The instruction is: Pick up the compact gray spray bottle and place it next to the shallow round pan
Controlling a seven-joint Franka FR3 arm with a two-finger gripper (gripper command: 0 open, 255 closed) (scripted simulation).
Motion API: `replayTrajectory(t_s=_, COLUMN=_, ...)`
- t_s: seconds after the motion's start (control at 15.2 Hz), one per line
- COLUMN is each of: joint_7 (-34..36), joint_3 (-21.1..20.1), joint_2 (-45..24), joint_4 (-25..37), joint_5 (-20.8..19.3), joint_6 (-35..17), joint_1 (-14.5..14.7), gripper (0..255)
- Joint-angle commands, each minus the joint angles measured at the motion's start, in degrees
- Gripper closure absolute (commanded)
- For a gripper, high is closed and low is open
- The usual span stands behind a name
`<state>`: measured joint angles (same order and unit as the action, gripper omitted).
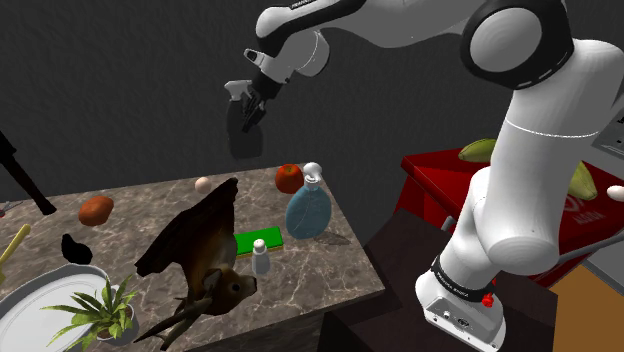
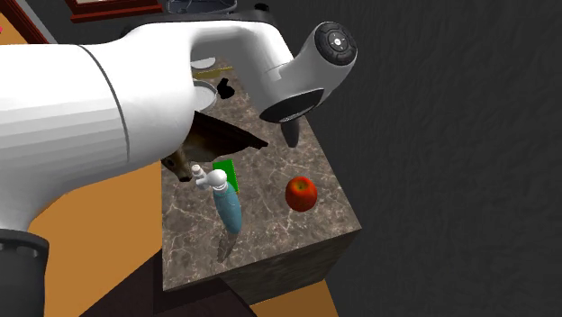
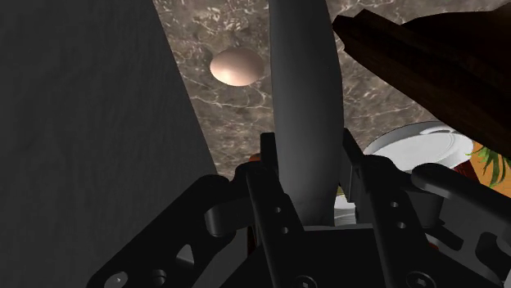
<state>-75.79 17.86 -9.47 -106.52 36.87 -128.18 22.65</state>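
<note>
Currently the gripper [image 1: 249, 106] is up in the air, over the far edge of the marble-patterned table [image 1: 340, 262], clamped on the spray bottle [image 1: 244, 136]. In the shoulder view the bottle hangs below the fingers against the dark wall, well clear of the tabletop: small, plain dark gray, squat body, paler head piece up by the fingers. In the wrist view the gripper [image 3: 305, 168] has both black fingers pressed on either side of the spray bottle [image 3: 303, 98], which reads as a smooth, matte gray, rounded body, no label visible. The pan [image 1: 30, 300] is shallow, round and pale, at the near corner on the shoulder view's left, well apart from the bottle; a green plant [image 1: 100, 310] sits at its edge. Also on the table: a brown winged animal figure [image 1: 200, 245] in the middle, an egg [image 1: 203, 184] at the far edge, a red tomato [image 1: 289, 178], a blue bottle with white cap [image 1: 308, 208], a green flat block [image 1: 258, 241] and a small white shaker [image 1: 261, 260].
</note>
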Motion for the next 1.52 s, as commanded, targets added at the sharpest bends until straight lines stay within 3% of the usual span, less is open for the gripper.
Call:
replayTrajectory(t_s=0.0, joint_7=0.8, joint_3=0.2, joint_2=0.5, joint_4=0.8, joint_5=-0.7, joint_6=1.1, joint_1=0.0, gripper=255)
replayTrajectory(t_s=1.45, joint_7=9.4, joint_3=1.2, joint_2=2.6, joint_4=14.2, joint_5=-6.0, joint_6=14.6, joint_1=-0.4, gripper=255)
